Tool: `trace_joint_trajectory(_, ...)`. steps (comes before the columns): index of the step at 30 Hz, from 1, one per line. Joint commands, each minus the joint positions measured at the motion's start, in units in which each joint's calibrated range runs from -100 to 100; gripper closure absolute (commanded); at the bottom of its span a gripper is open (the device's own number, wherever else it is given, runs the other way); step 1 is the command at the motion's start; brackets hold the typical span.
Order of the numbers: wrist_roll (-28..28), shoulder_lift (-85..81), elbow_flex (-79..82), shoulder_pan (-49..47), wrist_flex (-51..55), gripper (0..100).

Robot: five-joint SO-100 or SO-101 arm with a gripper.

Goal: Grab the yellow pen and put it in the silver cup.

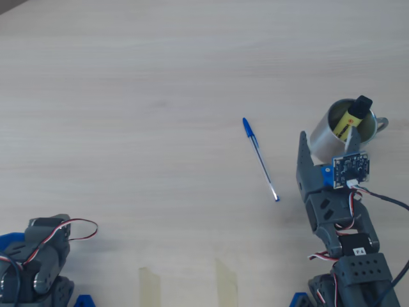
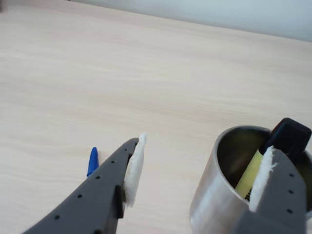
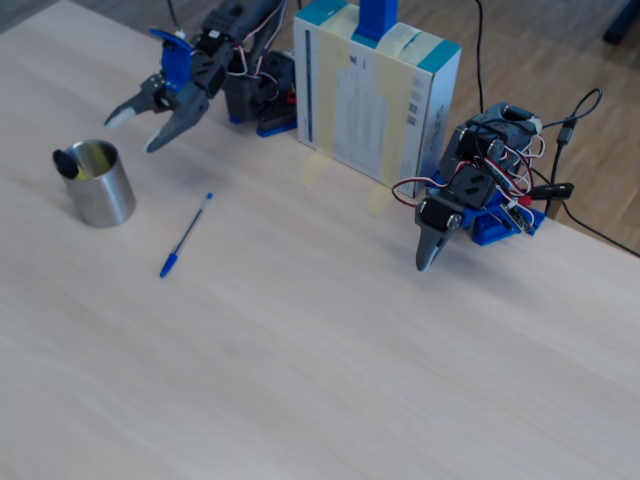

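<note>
The yellow pen (image 1: 351, 118) is inside the silver cup (image 1: 322, 136). It leans against the rim, and its black cap sticks up out of the top. In the overhead view the cap points to about 1 o'clock. In the wrist view the yellow pen (image 2: 249, 171) rests on the right side of the silver cup (image 2: 214, 190), with the cap above the rim.

The end effector (image 1: 327, 144) is spread apart and holds nothing. In the overhead view it sits at about 6 o'clock from the cup. One finger is just beside the cup's left wall. The other finger reaches over the cup's mouth, near the pen. In the wrist view the end effector (image 2: 200, 160) has the cup's left wall in the gap between its two fingers. The white pad on the right finger is close to the pen, but I cannot tell if they touch.

A blue pen (image 1: 259, 158) lies flat on the light wood surface (image 1: 140, 96). It is at about 9 o'clock from the cup in the overhead view, a little apart from it.

In the fixed view the silver cup (image 3: 103, 191) stands upright at the left. The end effector (image 3: 141, 130) hangs above it at about 1 o'clock. The blue pen (image 3: 186, 236) lies at about 4 o'clock from the cup. A second arm (image 3: 466, 192) rests folded at the right side of the surface, next to a white and blue box (image 3: 372, 95).
</note>
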Motion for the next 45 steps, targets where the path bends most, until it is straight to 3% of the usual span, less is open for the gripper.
trace_joint_trajectory(1, -0.14, -6.09, 1.38, -1.90, 2.97, 64)
trace_joint_trajectory(10, 0.01, -15.89, 12.72, -1.81, 5.12, 64)
trace_joint_trajectory(19, -0.04, -24.46, 12.72, -1.99, 23.31, 64)
trace_joint_trajectory(28, 0.27, -37.92, 12.45, -4.25, 52.05, 64)
trace_joint_trajectory(35, -0.25, -38.50, 12.45, -4.95, 62.35, 64)
trace_joint_trajectory(39, -3.68, -38.50, 12.45, -4.08, 70.07, 65)
trace_joint_trajectory(45, -5.29, -38.50, 12.45, -3.21, 74.62, 72)
